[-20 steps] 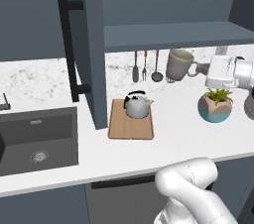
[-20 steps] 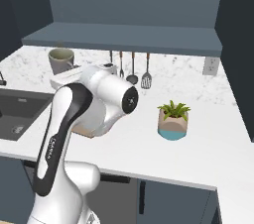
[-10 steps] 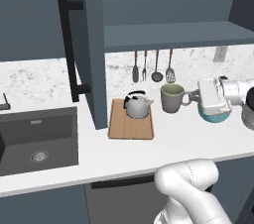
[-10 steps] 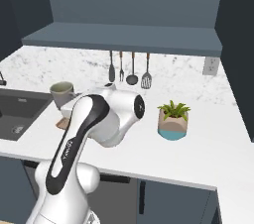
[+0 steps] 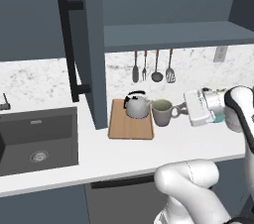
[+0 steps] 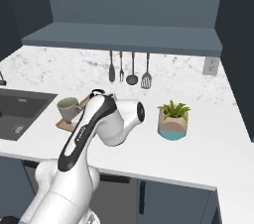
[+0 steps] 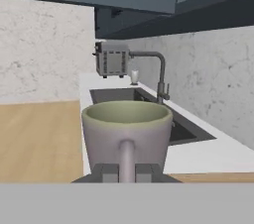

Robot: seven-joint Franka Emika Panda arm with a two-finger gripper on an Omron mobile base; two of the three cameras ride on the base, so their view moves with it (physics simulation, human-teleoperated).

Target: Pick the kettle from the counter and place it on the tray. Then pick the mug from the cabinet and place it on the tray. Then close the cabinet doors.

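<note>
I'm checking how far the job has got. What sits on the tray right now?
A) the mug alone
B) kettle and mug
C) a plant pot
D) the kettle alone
D: the kettle stands on the tray, while the mug is beside it in the tool's grip.

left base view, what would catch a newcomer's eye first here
The greyish mug held by its handle in the shut pincer, just right of the tray. Next comes the silver kettle sitting on that wooden tray, beside the tall open cabinet door with its black bar handle.
</note>
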